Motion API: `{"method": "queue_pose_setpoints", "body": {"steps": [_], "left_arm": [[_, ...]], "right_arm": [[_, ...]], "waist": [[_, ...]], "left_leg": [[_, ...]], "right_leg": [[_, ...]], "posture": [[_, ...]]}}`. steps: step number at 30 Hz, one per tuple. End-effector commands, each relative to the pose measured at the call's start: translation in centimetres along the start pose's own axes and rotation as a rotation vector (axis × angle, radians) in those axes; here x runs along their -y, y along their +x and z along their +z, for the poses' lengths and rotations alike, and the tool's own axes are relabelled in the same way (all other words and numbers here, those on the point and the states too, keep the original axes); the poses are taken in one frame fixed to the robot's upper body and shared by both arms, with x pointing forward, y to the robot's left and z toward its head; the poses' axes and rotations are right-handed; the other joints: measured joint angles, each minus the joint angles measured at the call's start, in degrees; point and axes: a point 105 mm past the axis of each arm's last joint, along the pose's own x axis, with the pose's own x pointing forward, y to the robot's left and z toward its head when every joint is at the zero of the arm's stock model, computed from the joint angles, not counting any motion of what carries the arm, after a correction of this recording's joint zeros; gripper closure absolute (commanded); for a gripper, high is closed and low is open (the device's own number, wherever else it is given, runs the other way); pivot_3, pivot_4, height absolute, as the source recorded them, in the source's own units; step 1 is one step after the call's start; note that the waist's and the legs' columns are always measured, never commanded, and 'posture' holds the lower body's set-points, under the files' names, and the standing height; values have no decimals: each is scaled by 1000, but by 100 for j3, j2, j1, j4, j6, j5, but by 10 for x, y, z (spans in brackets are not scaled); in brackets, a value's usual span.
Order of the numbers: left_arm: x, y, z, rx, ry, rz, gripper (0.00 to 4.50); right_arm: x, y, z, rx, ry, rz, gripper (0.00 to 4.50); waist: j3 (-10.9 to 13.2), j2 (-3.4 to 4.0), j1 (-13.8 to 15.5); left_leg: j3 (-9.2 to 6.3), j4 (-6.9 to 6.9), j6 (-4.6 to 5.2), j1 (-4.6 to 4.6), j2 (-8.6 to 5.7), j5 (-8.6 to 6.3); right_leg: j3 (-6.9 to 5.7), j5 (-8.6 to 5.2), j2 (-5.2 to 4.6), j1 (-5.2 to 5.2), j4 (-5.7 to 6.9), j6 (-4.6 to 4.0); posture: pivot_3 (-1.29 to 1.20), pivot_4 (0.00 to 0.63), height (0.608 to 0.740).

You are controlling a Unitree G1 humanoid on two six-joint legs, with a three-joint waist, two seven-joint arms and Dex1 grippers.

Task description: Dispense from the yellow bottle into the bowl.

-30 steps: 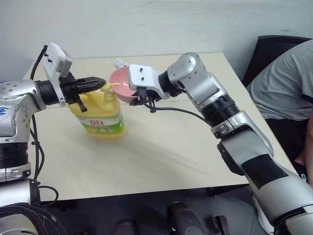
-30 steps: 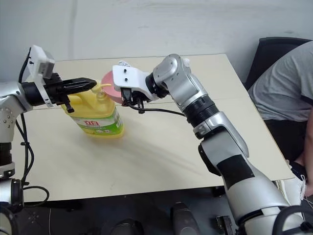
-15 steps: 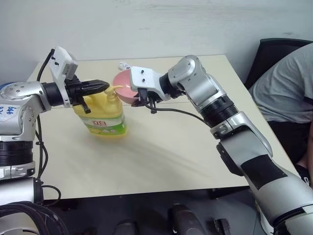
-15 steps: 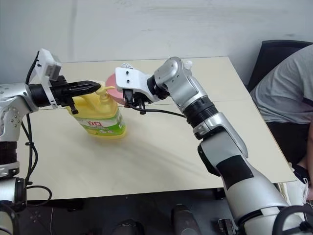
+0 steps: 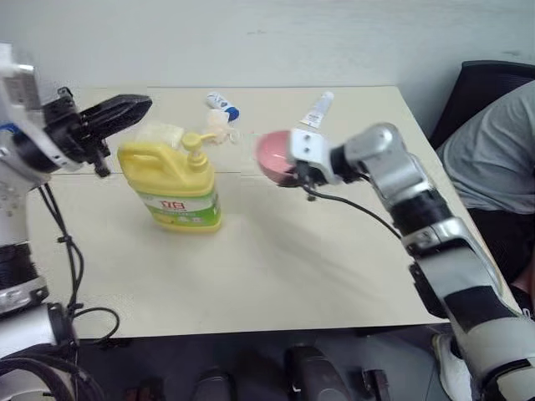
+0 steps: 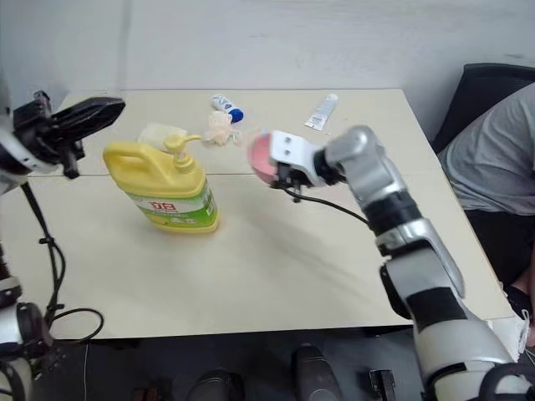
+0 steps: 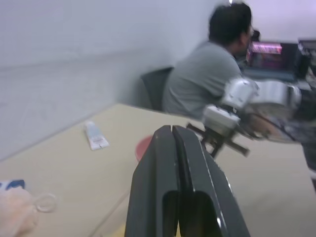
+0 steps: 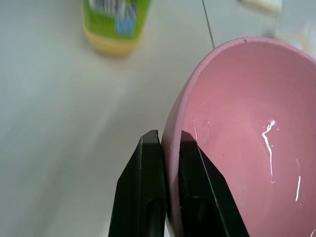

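Right gripper (image 8: pixel 165 148): the rim of the pink bowl (image 5: pixel 272 154) is being pinched between the two black fingers (image 8: pixel 145 187), one finger outside the wall and one inside. The bowl is being held tilted, above the table (image 5: pixel 276 259), with its opening turned upward, toward the right gripper. A wet sheen and a few streaks are being shown on the inner wall in the right wrist view.

Left gripper (image 5: pixel 138 104): fingers are being kept pressed together, nothing held. It is being held in the air near the table's left edge, pointing to the right, above and just to the left of the yellow bottle (image 5: pixel 174 185), not touching it. In the left wrist view the two closed fingers (image 7: pixel 190 163) are being seen edge to edge, with the bowl and the right gripper beyond them.

The yellow bottle is being left standing upright on the table, left of centre, pump nozzle (image 5: pixel 197 140) pointing right, green-and-white label facing the camera. The bowl is being held well apart from it, to its right.

Further back on the table: a white tube (image 5: pixel 318 109), a small white-and-blue item (image 5: pixel 223 104) and a pale crumpled thing (image 5: pixel 219 124) are lying near the far edge.

A person in a grey shirt (image 5: pixel 493 150) is being seen seated at the right edge, on a dark chair (image 5: pixel 489 75).
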Motion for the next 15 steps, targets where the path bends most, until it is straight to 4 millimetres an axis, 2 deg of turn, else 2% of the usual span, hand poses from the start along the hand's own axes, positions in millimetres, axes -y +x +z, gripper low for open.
{"method": "queue_pose_setpoints", "body": {"steps": [1,3,5,9,12,15], "left_arm": [[32,3,-16,-55,-14,-102,4467],[49,2,-34,-91,-44,-111,4467],[68,-1,-63,-160,-62,-127,4467],[77,-8,-100,-176,-69,-36,4467],[70,-14,-119,-180,-42,69,3841],[68,-23,-135,-250,38,105,2945]], "right_arm": [[-9,-10,-17,11,-15,-34,4500],[-23,-12,-38,13,6,-43,4500],[-36,-13,-54,27,29,-54,4500],[-50,-13,-78,8,84,-104,4500],[-58,-16,-77,69,86,-114,3559],[-69,-29,-67,186,-9,-106,2535]], "waist": [[12,-2,1],[27,-5,4],[35,3,1],[61,10,57],[75,6,214],[87,9,342]], "left_leg": [[-5,-9,0,-1,-1,0],[-7,-15,0,-12,0,0],[-10,-5,-8,-40,4,6],[-7,29,-6,-25,-3,18],[-8,13,-5,4,-3,50],[-8,-14,20,63,-5,37]], "right_leg": [[0,0,1,0,-3,0],[1,0,6,-3,-14,0],[5,0,13,-9,-48,0],[14,10,8,0,-36,1],[13,43,14,24,-46,-18],[8,43,17,82,-69,-19]], "posture": [[0,150,740],[0,150,740],[0,150,740],[0,150,740],[0,150,740],[0,150,740]]}}
